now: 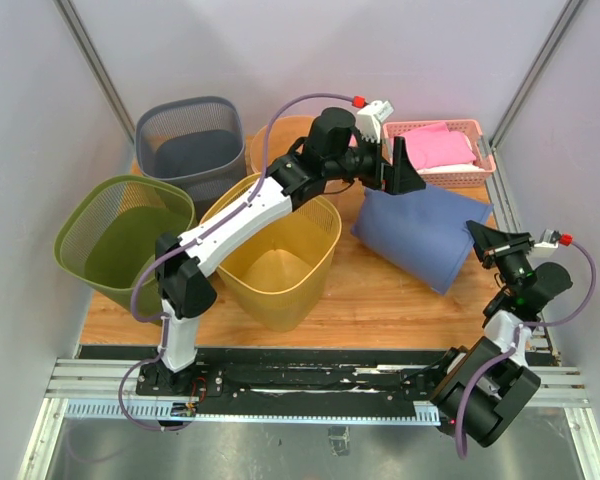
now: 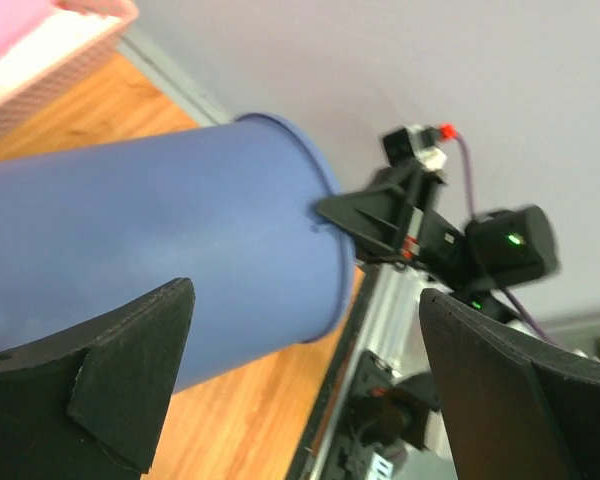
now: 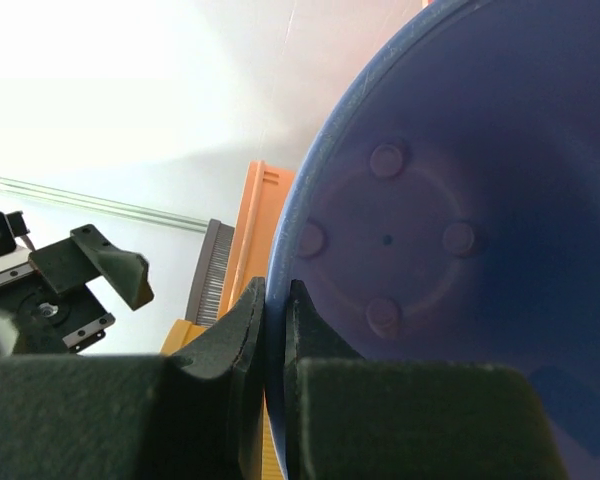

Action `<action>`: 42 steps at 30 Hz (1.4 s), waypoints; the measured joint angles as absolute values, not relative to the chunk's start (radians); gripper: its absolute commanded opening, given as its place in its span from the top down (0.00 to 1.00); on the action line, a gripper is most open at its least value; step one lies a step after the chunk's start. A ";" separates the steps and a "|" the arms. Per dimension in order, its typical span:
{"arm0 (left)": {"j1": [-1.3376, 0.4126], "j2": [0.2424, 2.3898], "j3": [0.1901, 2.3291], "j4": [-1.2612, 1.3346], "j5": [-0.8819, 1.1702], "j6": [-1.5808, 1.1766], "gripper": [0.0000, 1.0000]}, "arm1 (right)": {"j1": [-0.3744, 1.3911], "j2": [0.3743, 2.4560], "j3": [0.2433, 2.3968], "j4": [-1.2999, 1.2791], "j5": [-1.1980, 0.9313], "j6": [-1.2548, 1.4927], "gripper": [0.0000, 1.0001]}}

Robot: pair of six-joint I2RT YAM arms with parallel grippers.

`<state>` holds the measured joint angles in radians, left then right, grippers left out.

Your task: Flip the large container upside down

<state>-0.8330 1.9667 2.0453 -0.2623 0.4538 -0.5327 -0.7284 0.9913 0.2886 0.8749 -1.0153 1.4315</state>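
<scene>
left gripper: jaws wide, holding nothing, above closed end of blue container | container: on its side on table, mouth facing right | right gripper: pinched onto container rim; the right wrist view shows the rim between its fingers

Blue container, yellow bin, pink basket
</scene>
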 measured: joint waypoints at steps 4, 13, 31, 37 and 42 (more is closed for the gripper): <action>-0.833 1.971 2.083 -0.371 0.274 -0.480 0.01 | -0.728 1.021 0.279 0.918 -1.010 1.441 1.00; -0.826 2.062 2.165 -0.524 0.054 -0.415 0.01 | -0.728 1.101 0.247 1.108 -1.010 1.521 1.00; -0.822 2.083 2.230 -0.593 -0.005 -0.374 0.01 | -0.502 1.330 0.232 1.551 -0.881 1.780 1.00; -0.822 2.060 2.229 -0.593 -0.004 -0.374 0.01 | -0.515 1.378 0.217 1.572 -0.841 1.810 1.00; -0.822 2.056 2.218 -0.592 -0.002 -0.374 0.01 | -0.656 1.401 0.171 1.579 -0.873 1.821 1.00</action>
<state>-0.8215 2.0556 2.2181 -0.5922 -0.0017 -0.3744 -0.6556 1.4014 0.1711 1.5787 -0.8726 1.8206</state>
